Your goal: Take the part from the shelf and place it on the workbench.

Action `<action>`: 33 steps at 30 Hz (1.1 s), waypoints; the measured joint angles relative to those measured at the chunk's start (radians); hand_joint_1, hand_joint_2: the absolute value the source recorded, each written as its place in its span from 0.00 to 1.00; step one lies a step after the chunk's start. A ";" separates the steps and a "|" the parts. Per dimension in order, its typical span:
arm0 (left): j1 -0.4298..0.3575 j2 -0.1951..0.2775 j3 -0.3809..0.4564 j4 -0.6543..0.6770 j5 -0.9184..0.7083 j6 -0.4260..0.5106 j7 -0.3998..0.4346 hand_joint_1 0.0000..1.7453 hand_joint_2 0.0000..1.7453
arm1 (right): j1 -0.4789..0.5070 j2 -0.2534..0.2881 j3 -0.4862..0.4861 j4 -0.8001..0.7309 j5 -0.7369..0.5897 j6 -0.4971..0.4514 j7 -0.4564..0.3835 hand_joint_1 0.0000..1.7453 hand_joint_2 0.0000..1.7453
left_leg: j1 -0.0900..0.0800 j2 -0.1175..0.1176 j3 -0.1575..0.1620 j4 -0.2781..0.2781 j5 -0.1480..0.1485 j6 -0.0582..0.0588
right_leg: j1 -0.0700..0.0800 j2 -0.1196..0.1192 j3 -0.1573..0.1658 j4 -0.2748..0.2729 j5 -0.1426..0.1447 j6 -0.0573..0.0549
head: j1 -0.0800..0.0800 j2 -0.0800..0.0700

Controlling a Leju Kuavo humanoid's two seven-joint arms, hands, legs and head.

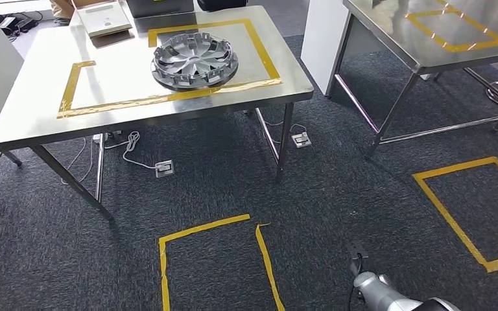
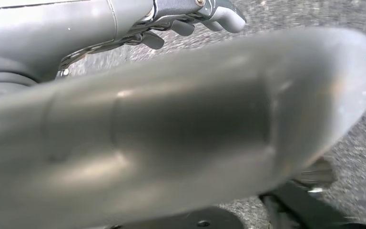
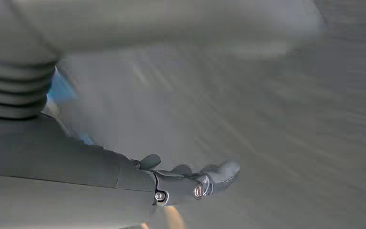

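The round silver plastic wheel cover (image 1: 195, 59) lies on the steel worktop (image 1: 32, 97), overhanging its yellow tape; a nudge could slide it. Both hands hang empty, fingers (image 2: 219, 16) loosely apart.

Head view bright, sharp; table (image 1: 26, 110) glares; wrist views heavily blurred.

Part (image 1: 195, 59) grey matt plastic; workbench (image 1: 32, 97) brushed steel; floor (image 1: 220, 188) rough carpet.
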 joint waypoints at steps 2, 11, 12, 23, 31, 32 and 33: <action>-0.002 0.008 0.013 -0.001 0.009 -0.005 0.004 0.00 0.50 | 0.031 0.041 -0.098 0.014 -0.083 -0.029 0.027 0.00 1.00 | -0.002 -0.004 0.106 -0.141 0.001 0.005 | -0.002 0.007 -0.019 0.006 0.014 0.010 | 0.001 0.000; -0.003 0.021 0.028 -0.001 -0.050 -0.057 0.030 0.00 1.00 | 0.073 0.194 -0.284 0.037 -0.091 0.012 -0.094 0.00 1.00 | -0.009 0.004 0.123 -0.226 0.011 0.037 | -0.002 0.021 -0.035 -0.002 -0.023 0.019 | 0.004 0.000; -0.004 0.021 0.028 -0.001 -0.057 -0.057 0.026 0.00 1.00 | 0.073 0.200 -0.285 0.038 -0.077 0.030 -0.124 0.00 0.75 | -0.011 0.004 0.118 -0.225 0.015 0.040 | -0.002 0.022 -0.037 -0.007 -0.005 0.014 | 0.004 0.000; -0.071 0.016 0.014 -0.003 -0.080 -0.091 -0.070 0.00 0.00 | 0.053 0.240 -0.221 0.041 0.080 0.188 -0.441 0.00 0.00 | -0.017 0.005 0.092 -0.219 0.027 0.045 | -0.009 0.024 -0.055 -0.031 0.095 0.045 | 0.004 0.000; -0.056 0.009 0.014 -0.002 -0.057 -0.069 -0.040 0.00 0.00 | 0.048 0.240 -0.198 0.046 0.067 0.213 -0.361 0.00 0.00 | -0.016 0.006 0.089 -0.220 0.027 0.044 | -0.008 0.025 -0.059 -0.030 0.093 0.043 | 0.004 0.000; -0.049 0.009 0.014 -0.002 -0.055 -0.064 -0.030 0.00 0.00 | 0.049 0.238 -0.198 0.047 0.062 0.209 -0.341 0.00 0.00 | -0.016 0.006 0.089 -0.220 0.027 0.044 | -0.008 0.025 -0.059 -0.030 0.093 0.043 | 0.004 0.000; -0.041 0.009 0.014 -0.002 -0.053 -0.060 -0.019 0.00 0.00 | 0.050 0.236 -0.198 0.048 0.058 0.205 -0.325 0.00 0.00 | -0.016 0.006 0.089 -0.220 0.027 0.044 | -0.008 0.025 -0.059 -0.030 0.093 0.043 | 0.004 0.000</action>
